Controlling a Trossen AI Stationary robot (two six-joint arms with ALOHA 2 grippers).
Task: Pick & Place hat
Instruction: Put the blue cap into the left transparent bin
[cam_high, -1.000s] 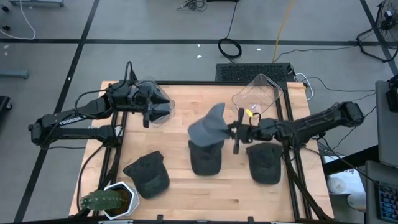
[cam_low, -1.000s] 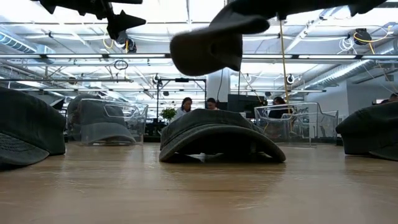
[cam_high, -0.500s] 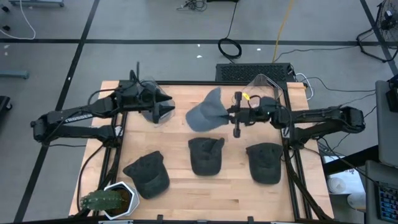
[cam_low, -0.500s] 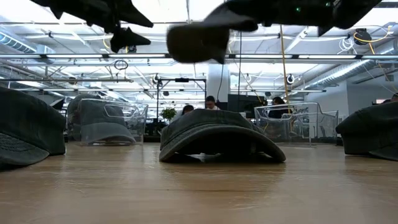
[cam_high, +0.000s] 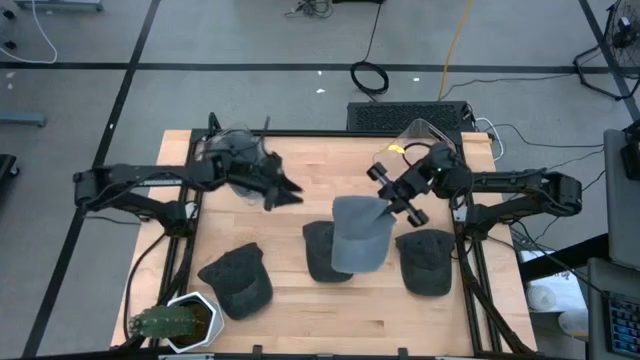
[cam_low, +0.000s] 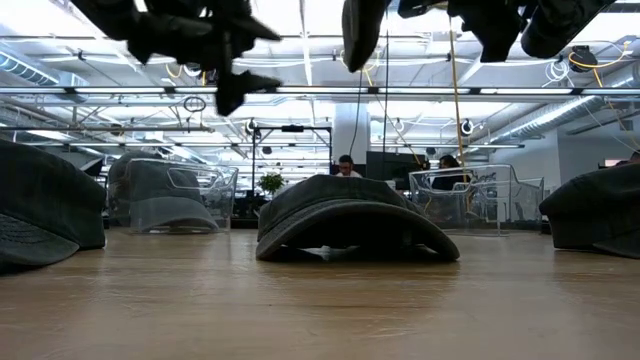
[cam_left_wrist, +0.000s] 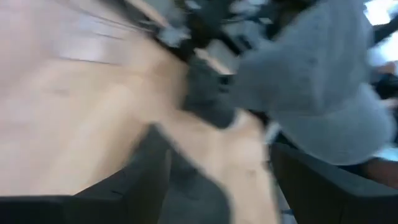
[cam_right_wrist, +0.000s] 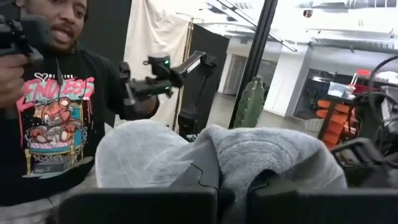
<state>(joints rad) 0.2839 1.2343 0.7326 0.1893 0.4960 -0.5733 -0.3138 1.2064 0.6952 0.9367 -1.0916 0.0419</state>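
Hanging by one edge from the closed right claw (cam_high: 398, 200) above the bench (cam_high: 290, 300) centre, the grey hat (cam_high: 358, 245) droops toward the open left claw (cam_high: 285, 192), which is the nearer free arm.

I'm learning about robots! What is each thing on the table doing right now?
Grey hat: held up in the air by the right gripper.
Left gripper: open, empty, over the table.
Three dark hats: lying on the table.
Clear bin: standing upright, at the table's far right corner.
Cactus: in its pot.
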